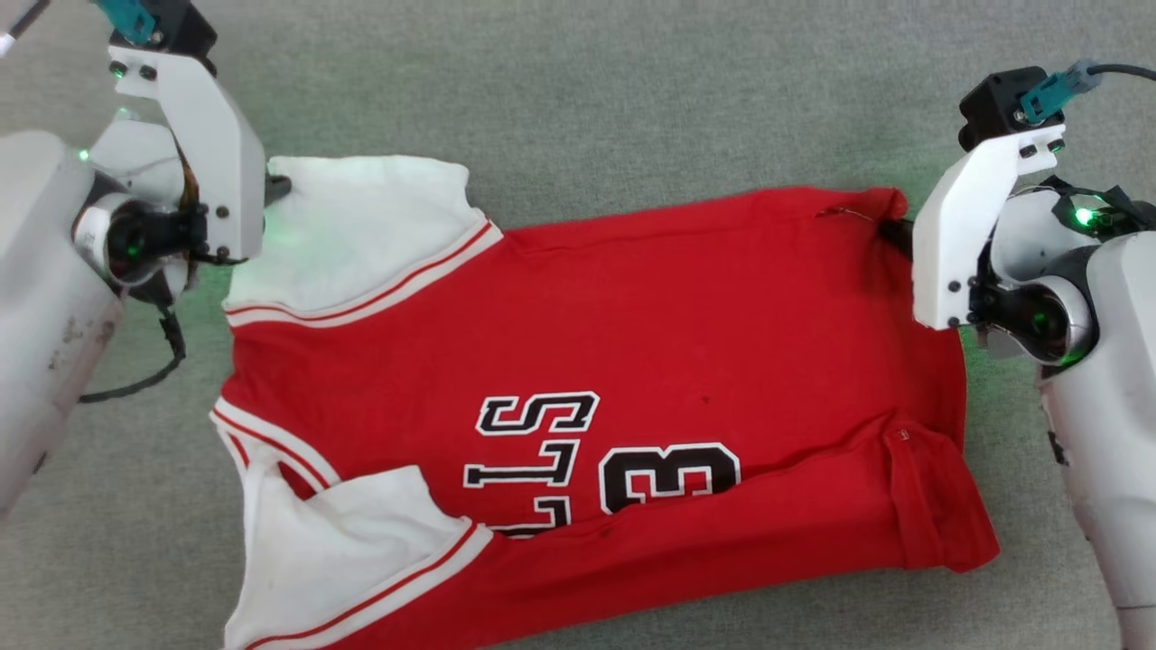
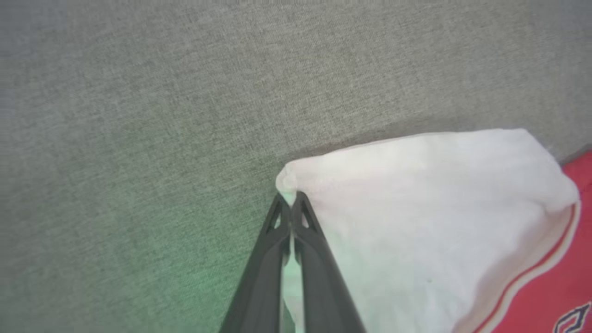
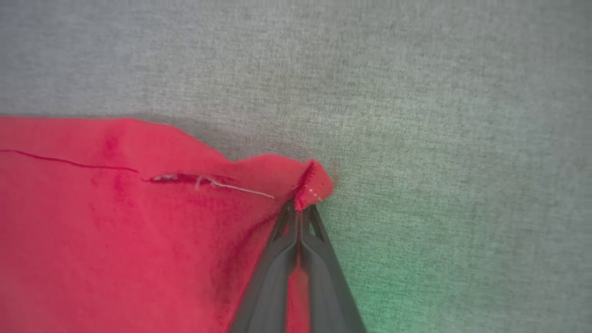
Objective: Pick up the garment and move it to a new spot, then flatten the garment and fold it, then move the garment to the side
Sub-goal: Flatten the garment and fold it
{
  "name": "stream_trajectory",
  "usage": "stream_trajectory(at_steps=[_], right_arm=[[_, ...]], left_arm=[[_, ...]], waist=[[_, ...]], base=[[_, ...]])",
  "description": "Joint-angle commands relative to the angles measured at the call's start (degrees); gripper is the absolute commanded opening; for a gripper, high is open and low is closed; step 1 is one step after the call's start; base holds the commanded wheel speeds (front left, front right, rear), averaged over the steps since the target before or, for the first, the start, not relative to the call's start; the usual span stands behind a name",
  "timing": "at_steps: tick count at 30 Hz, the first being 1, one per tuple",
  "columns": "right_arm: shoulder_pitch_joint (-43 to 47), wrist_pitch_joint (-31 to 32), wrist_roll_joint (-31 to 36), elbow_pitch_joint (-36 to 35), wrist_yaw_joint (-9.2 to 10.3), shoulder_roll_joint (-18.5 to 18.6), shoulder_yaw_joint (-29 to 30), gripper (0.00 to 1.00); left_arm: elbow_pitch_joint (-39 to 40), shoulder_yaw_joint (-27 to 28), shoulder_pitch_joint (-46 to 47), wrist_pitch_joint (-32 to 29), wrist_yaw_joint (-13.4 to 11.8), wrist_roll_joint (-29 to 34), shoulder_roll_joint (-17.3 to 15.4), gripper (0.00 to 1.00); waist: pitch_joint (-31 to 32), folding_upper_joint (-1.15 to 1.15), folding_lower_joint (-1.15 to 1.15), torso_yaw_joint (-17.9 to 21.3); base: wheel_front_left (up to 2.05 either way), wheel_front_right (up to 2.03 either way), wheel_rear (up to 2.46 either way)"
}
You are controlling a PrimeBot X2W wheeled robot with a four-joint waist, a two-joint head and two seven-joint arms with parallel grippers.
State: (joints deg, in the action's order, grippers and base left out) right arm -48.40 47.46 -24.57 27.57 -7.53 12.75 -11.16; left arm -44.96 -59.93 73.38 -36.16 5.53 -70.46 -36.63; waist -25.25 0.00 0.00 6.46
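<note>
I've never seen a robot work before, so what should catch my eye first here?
A red jersey with white sleeves lies spread on a grey surface. The left gripper pinches a white sleeve corner; the right gripper pinches a red hem corner on the opposite side.

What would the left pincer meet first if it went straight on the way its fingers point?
The left pincer is shut on the white sleeve corner of the red jersey-style garment; straight past it lies grey woven surface, though depth is unclear.
</note>
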Motion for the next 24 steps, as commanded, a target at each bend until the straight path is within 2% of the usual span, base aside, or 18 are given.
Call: stream_trajectory(at_steps=[1, 9, 13, 18, 24], right_arm=[[1.16, -0.75, -0.44, -0.21, 0.09, 0.95, -0.41, 0.00], [7.43, -3.32, -4.13, -5.55, 0.09, 6.10, -2.27, 0.00], [12.77, -3.37, -6.09, -9.84, 0.09, 9.09, -2.20, 0.00], [21.22, -2.95, -8.62, -15.43, 0.09, 11.72, -0.26, 0.00], [30.65, -0.34, -9.30, -20.86, 0.09, 12.39, 2.61, 0.00]], left_arm=[[0.21, 0.03, -0.66, 0.50, 0.43, 0.37, -0.07, 0.00], [5.02, -0.99, -2.90, 0.83, 1.13, 0.49, -2.72, 0.00], [11.77, -1.46, -5.43, 0.50, -0.72, 0.76, -6.10, 0.00], [26.47, -2.02, -11.32, -0.37, -6.89, -0.06, -12.29, 0.00], [46.57, -2.93, -20.34, -1.17, -17.62, -2.66, -20.81, 0.00]], waist=[[1.47, 0.00, 0.00, -0.88], [7.08, 0.00, 0.00, -3.38], [9.93, 0.00, 0.00, -4.66], [13.15, 0.00, 0.00, -6.10], [15.72, 0.00, 0.00, -7.11]], base=[[0.00, 0.00, 0.00], [0.00, 0.00, 0.00], [0.00, 0.00, 0.00], [0.00, 0.00, 0.00], [0.00, 0.00, 0.00]])
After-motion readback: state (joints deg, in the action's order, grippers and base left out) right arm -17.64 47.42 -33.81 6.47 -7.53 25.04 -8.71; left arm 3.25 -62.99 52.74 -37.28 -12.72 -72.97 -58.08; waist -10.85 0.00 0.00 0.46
